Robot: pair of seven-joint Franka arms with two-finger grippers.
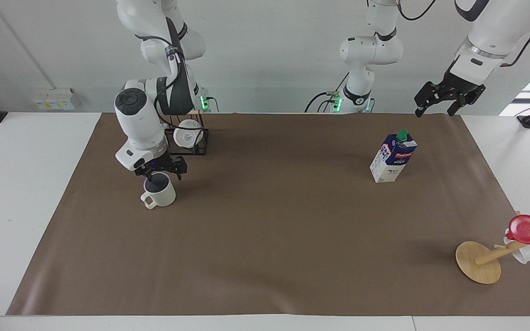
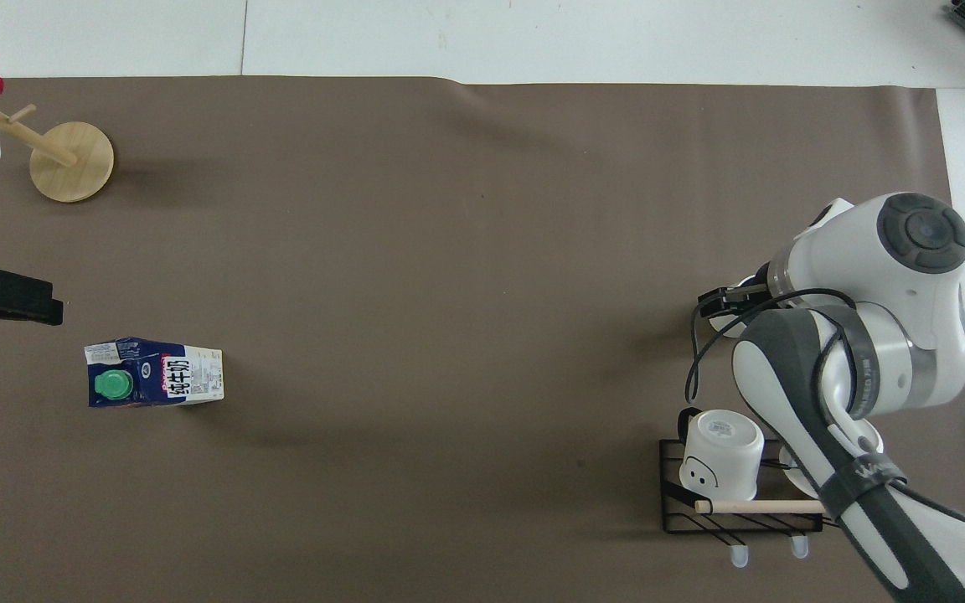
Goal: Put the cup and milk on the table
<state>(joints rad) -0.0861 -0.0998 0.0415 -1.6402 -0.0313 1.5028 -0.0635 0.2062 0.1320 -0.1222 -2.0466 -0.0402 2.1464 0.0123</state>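
The right arm bends steeply down, and the right gripper [image 1: 158,174] is just above the mouth of the cup [image 1: 160,192], fingers spread wide, gripping nothing. The cup stands upright on the brown mat [image 1: 265,239] of the table [image 1: 12,184], at about 6 o'clock from the black mug rack [image 1: 191,142] in the facing view. The left arm waits; the left gripper [image 1: 446,97] hangs open and empty at about 1 o'clock from the milk [image 1: 393,158], which stands upright on the mat.
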